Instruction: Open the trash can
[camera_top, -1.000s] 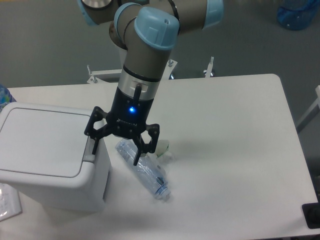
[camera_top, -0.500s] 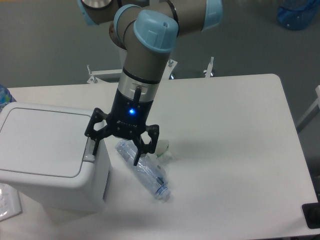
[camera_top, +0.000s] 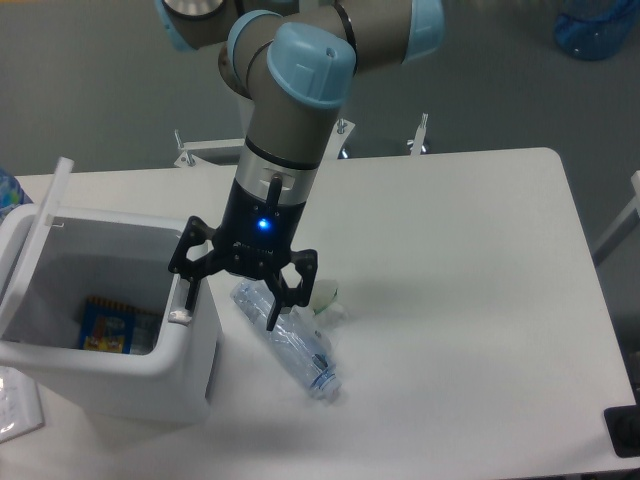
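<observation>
The white trash can stands at the table's left front. Its lid is swung up on the left side, nearly edge-on, and the inside shows. A blue and yellow packet lies at the bottom. My gripper is open, pointing down, with nothing between its fingers. Its left fingertip rests at the grey push-button tab on the can's right rim. The right fingertip hangs over the bottle.
A clear crushed plastic bottle lies on the white table just right of the trash can. Something small and white lies beside it. A blue object sits on the floor at the top right.
The trash can's lid was flat and shut in both earlier frames. It has now sprung up to the left. My gripper has barely moved.
</observation>
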